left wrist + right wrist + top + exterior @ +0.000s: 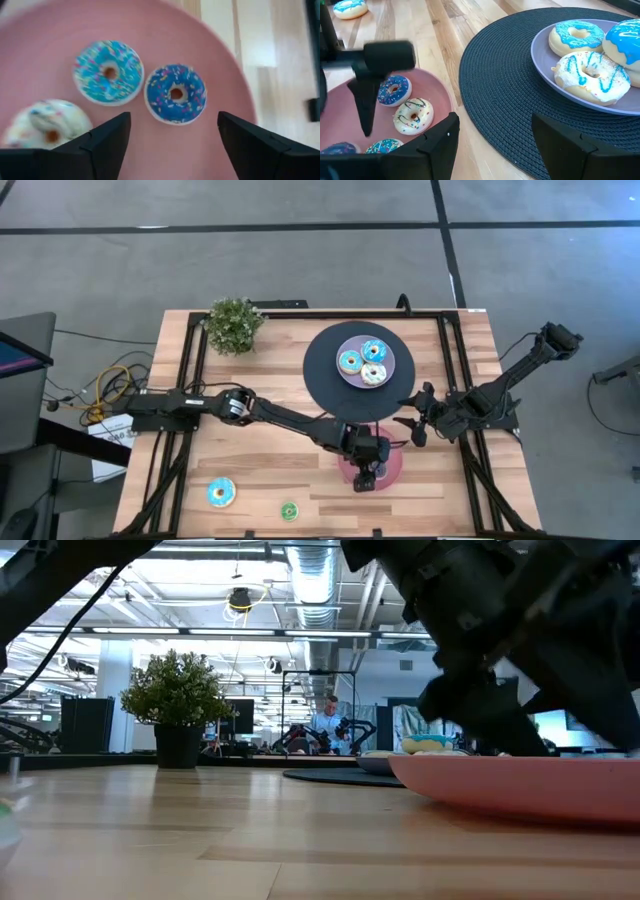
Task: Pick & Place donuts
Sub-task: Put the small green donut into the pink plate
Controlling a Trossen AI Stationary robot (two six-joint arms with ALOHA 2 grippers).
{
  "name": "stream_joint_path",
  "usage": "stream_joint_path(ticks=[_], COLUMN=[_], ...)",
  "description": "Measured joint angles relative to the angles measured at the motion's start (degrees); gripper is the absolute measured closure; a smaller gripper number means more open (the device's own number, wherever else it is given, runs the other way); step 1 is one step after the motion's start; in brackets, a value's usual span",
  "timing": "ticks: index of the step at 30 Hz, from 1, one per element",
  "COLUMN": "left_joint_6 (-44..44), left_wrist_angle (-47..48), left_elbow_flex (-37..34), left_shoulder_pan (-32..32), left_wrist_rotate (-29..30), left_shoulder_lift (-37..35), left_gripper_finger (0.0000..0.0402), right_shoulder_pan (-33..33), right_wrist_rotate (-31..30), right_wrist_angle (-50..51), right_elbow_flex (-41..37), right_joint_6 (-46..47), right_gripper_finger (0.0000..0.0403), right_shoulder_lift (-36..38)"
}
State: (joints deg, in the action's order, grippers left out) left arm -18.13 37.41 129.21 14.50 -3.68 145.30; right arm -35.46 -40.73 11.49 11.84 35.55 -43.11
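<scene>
My left gripper (366, 478) hangs open just above the pink plate (392, 470), nothing between its fingers. In its wrist view the gripper (172, 137) stands over a dark blue donut (175, 93), which lies flat on the plate (50, 40) beside a light blue donut (108, 72) and a white donut (47, 125). My right gripper (415, 425) waits open between the pink plate and the black disc (325, 365). Three bigger donuts lie on the lavender plate (345, 345). A blue donut (221, 492) and a small green donut (289, 510) lie on the table near its front edge.
A potted plant (235, 325) stands at the table's far left. The lavender plate (540, 55) rests on the black woven disc (500, 90). The right wrist view shows my left arm's fingers (367, 100) above the pink plate (335, 125). Bare wood lies between the plant and the front-left donuts.
</scene>
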Motion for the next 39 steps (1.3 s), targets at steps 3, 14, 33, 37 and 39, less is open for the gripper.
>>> stream_joint_path(ticks=[3, 14, 33, 37, 39], left_joint_6=[1.0, 13.3, -4.2, -8.1, -8.6], left_wrist_angle=[0.9, 17.1, 32.0, 15.7, 7.1], left_elbow_flex=[0.0, 0.0, -27.9, -44.8, -52.3], left_shoulder_pan=[-0.7, -0.5, 12.0, 15.5, 17.7], left_wrist_rotate=[-0.1, 13.8, 32.5, 30.5, 30.0], left_shoulder_lift=[-2.1, -11.9, -34.0, -44.2, -48.8], left_gripper_finger=[0.0112, 0.0242, 0.04, 0.0401, 0.0401], right_shoulder_pan=[0.0, 0.0, 0.0, 0.0, 0.0], right_wrist_rotate=[0.1, 0.1, 0.2, 0.2, 0.2], right_wrist_angle=[0.0, 0.0, 0.0, 0.0, 0.0], right_elbow_flex=[0.0, 0.0, 0.0, 0.0, 0.0], right_joint_6=[0.0, 0.0, 2.5, 2.5, 2.5], right_gripper_finger=[0.0163, 0.0163, 0.0163, 0.0163, 0.0163], right_shoulder_lift=[0.0, 0.0, 0.0, 0.0, 0.0])
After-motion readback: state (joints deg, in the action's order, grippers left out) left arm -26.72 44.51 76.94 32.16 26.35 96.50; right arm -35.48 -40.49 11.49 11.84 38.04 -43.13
